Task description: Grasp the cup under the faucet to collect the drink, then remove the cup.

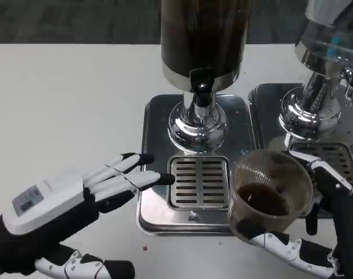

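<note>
Cup: we saw the clear ribbed cup (272, 195) held off to the right of the drip grate (198, 182), no longer beneath the faucet (201, 87), with dark drink pooled in its bottom.
Right hand: our right hand (316, 232) held the cup, fingers wrapped under its base and up its far side.
Left hand: our left hand (78, 195) lay flat and held nothing, fingers stretched out with gaps between them, tips just at the left edge of the grate.
Dispenser: the dark-filled dispenser (204, 35) stood on its chrome foot at the back of the steel tray (156, 116); a second dispenser (324, 64) stood just to the right.
Stage: we judged the filling done and the removal under way.
Risk, tilt: the cup looked tipped toward the camera, so we judged that a quick swing could slop the drink over the rim onto the table (66, 99).
Risk, grip: the thin wall could buckle if our fingers squeezed harder, and the cup could slip if they eased.
Risk, collision: the second dispenser's base sat close behind the cup, and a careless lift could knock against it.
Risk, drip: we could not tell whether the faucet was fully closed.
</note>
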{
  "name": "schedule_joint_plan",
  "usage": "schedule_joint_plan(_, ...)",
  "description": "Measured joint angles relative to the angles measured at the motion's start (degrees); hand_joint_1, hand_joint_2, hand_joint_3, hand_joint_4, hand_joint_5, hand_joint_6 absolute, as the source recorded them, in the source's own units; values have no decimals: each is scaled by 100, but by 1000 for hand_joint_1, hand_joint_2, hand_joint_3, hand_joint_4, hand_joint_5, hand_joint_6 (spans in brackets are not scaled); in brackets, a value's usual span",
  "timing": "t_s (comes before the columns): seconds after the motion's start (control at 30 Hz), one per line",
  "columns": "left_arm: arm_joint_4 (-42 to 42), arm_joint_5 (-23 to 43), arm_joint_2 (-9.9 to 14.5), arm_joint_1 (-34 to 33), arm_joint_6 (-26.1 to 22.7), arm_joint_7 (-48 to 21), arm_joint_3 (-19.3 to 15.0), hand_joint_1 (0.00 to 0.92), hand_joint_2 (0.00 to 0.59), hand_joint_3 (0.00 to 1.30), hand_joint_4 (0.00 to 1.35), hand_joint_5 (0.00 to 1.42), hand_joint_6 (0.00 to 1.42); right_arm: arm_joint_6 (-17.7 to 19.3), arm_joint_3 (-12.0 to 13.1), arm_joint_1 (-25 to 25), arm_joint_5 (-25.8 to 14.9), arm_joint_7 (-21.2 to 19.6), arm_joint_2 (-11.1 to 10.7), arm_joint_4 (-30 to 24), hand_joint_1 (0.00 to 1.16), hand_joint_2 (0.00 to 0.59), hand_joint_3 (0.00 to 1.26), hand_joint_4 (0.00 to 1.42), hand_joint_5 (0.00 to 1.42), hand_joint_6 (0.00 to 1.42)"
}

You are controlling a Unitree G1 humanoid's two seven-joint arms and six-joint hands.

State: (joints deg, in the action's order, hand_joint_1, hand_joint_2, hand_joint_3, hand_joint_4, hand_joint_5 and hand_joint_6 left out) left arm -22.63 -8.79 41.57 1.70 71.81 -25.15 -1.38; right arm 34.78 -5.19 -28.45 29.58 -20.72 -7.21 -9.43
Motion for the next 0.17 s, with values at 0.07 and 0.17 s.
schedule_joint_plan(0.07,0,6,1,0,-4,0,7,0,146,114,0,0,0,0,3,-1,-1,0,1,0,802,189,700,810,969,1303)
schedule_joint_plan(0.17,0,87,5,0,-17,0,17,0,146,114,0,0,0,0,4,-1,-3,1,4,0,802,189,700,810,969,1303)
